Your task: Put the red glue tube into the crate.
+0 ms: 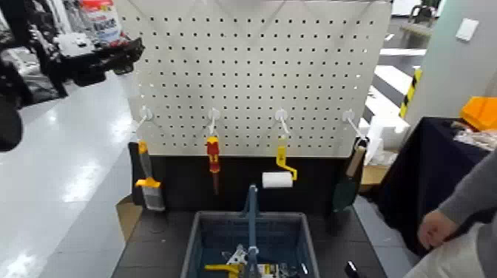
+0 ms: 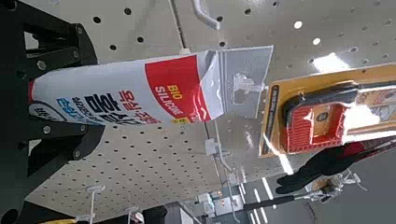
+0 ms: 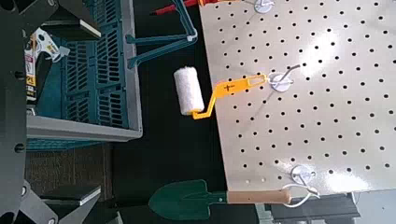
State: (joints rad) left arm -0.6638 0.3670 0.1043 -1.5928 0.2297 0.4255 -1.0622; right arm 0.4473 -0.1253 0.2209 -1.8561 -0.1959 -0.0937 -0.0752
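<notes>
The red glue tube (image 1: 100, 18) is red-orange and white and sits in my left gripper (image 1: 96, 48), raised high at the upper left, well above and to the left of the crate. In the left wrist view the black fingers (image 2: 63, 140) are shut on the tube (image 2: 140, 93), whose flat crimped end sticks out. The grey-blue crate (image 1: 198, 240) with its upright centre handle stands low in the middle, below the pegboard; it also shows in the right wrist view (image 3: 89, 75). My right gripper (image 3: 23, 112) is open and empty, near the crate's side.
The white pegboard (image 1: 251, 66) carries a brush (image 1: 148, 181), a red-and-yellow screwdriver (image 1: 213, 155), a yellow paint roller (image 1: 278, 176) and a trowel (image 1: 347, 185). Several tools lie in the crate. A person's hand (image 1: 436, 229) is at the right, by a dark-covered table (image 1: 421, 170).
</notes>
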